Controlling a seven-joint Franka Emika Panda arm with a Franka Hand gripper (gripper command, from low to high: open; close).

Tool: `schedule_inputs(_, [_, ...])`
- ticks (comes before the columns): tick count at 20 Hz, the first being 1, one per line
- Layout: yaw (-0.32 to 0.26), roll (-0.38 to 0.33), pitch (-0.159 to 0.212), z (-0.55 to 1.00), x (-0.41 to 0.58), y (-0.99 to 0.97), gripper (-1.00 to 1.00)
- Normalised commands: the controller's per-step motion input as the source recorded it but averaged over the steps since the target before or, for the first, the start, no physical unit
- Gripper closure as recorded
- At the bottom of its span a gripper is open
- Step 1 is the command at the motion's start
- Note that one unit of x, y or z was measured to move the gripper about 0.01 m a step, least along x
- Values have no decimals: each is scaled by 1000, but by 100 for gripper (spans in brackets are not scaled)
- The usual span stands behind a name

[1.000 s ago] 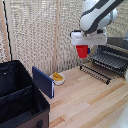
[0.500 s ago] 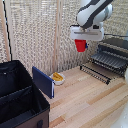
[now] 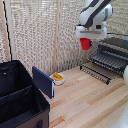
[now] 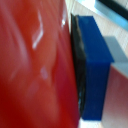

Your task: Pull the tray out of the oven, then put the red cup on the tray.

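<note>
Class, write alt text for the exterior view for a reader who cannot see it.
A white robot arm's gripper holds a red cup in the air beside a black oven, whose wire tray is pulled out over a wooden table.

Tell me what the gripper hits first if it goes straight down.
Probably bare light wooden tabletop: the gripper, holding the small red plastic cup, seems short of the dark wire tray; depth unclear.
</note>
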Motion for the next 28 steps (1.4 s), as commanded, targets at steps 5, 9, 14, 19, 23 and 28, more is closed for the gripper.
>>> schedule_inputs(5, [-82,7,126,94,0,-897,100])
schedule_inputs(9, [-61,18,93,-62,114,-834,100])
schedule_inputs(14, [-28,10,34,-226,248,-667,100])
schedule_inputs(19, [-33,5,1,-180,238,-596,100])
schedule_inputs(23, [-24,0,0,-155,143,-510,100])
schedule_inputs(28, [-45,0,0,-69,0,-308,-100])
